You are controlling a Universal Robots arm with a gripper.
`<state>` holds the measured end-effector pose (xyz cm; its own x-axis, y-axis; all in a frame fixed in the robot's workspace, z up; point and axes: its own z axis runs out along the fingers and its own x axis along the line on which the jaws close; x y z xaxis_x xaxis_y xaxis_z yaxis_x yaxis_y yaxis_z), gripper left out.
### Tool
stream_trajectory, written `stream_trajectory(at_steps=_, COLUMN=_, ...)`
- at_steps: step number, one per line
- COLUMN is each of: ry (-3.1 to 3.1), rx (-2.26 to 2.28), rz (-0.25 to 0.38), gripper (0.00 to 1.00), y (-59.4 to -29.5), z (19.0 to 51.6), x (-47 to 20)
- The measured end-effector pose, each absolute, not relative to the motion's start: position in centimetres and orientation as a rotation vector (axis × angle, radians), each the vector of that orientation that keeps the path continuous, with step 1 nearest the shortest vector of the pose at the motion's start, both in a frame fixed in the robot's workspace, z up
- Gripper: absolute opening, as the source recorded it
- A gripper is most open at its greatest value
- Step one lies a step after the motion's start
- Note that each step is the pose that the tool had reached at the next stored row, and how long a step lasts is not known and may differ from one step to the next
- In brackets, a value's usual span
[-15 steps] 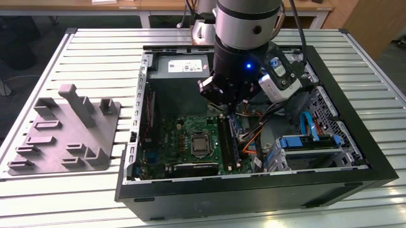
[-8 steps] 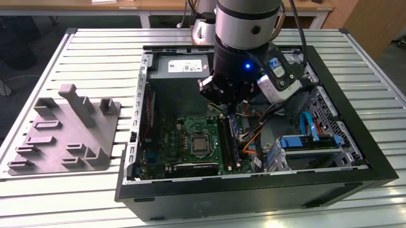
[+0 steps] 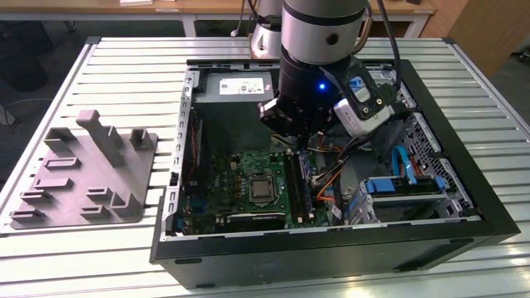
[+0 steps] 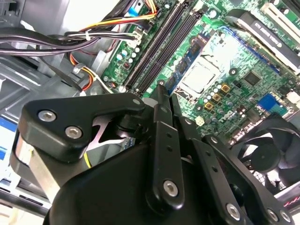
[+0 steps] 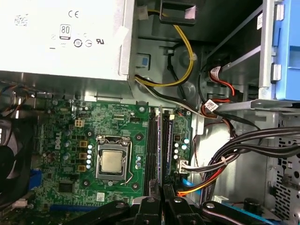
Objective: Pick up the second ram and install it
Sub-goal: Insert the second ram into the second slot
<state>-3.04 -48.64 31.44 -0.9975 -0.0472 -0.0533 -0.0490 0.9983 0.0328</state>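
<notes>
Metal counter (image 3: 124, 261): pale slatted top carrying an open black computer case (image 3: 331, 257); a grey slotted plastic plate with upright posts (image 3: 83, 186) lies beside the case, at the exterior view's left.
Pincer (image 5: 162, 200): black, two-fingered, on a silver-and-black arm (image 3: 323, 31). It reaches down inside the case over the green motherboard (image 5: 117, 122), fingers almost together and clamped on the stick's upper edge.
Second ram (image 5: 161, 140): long, thin, flat dark memory stick, edge-on in the first wrist view. It stands along the black memory slots (image 4: 159, 47), to the right of the square silver processor (image 5: 111, 161). Seated or not: cannot tell.
Surroundings: grey power supply box (image 5: 61, 37) at the board's end; bundled black cables (image 5: 224, 160) beside the slots; black fan (image 4: 267, 154) near the processor.
</notes>
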Motion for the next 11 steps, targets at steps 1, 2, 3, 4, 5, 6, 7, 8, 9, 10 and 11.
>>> stream_trajectory(at_steps=1, ry=3.088, rx=-0.067, rz=0.052, gripper=0.14, y=-48.64, z=31.45, x=-3.03)
stream_trajectory(at_steps=2, ry=3.088, rx=-0.060, rz=0.052, gripper=0.14, y=-48.64, z=31.44, x=-3.03)
stream_trajectory(at_steps=3, ry=3.088, rx=-0.052, rz=0.052, gripper=0.14, y=-48.64, z=31.44, x=-3.03)
stream_trajectory(at_steps=4, ry=3.088, rx=-0.045, rz=0.052, gripper=0.14, y=-48.64, z=31.44, x=-3.03)
stream_trajectory(at_steps=5, ry=3.088, rx=-0.036, rz=0.052, gripper=0.14, y=-48.64, z=31.44, x=-3.03)
stream_trajectory(at_steps=6, ry=3.088, rx=-0.028, rz=0.051, gripper=0.14, y=-48.64, z=31.44, x=-3.03)
stream_trajectory(at_steps=7, ry=3.088, rx=-0.020, rz=0.051, gripper=0.14, y=-48.64, z=31.44, x=-3.03)
stream_trajectory(at_steps=8, ry=3.088, rx=-0.012, rz=0.051, gripper=0.14, y=-48.64, z=31.44, x=-3.03)
stream_trajectory(at_steps=9, ry=3.088, rx=-0.003, rz=0.051, gripper=0.14, y=-48.64, z=31.45, x=-3.03)
stream_trajectory(at_steps=10, ry=3.088, rx=0.005, rz=0.050, gripper=0.14, y=-48.64, z=31.45, x=-3.03)
stream_trajectory(at_steps=11, ry=3.088, rx=0.014, rz=0.050, gripper=0.14, y=-48.64, z=31.44, x=-3.03)
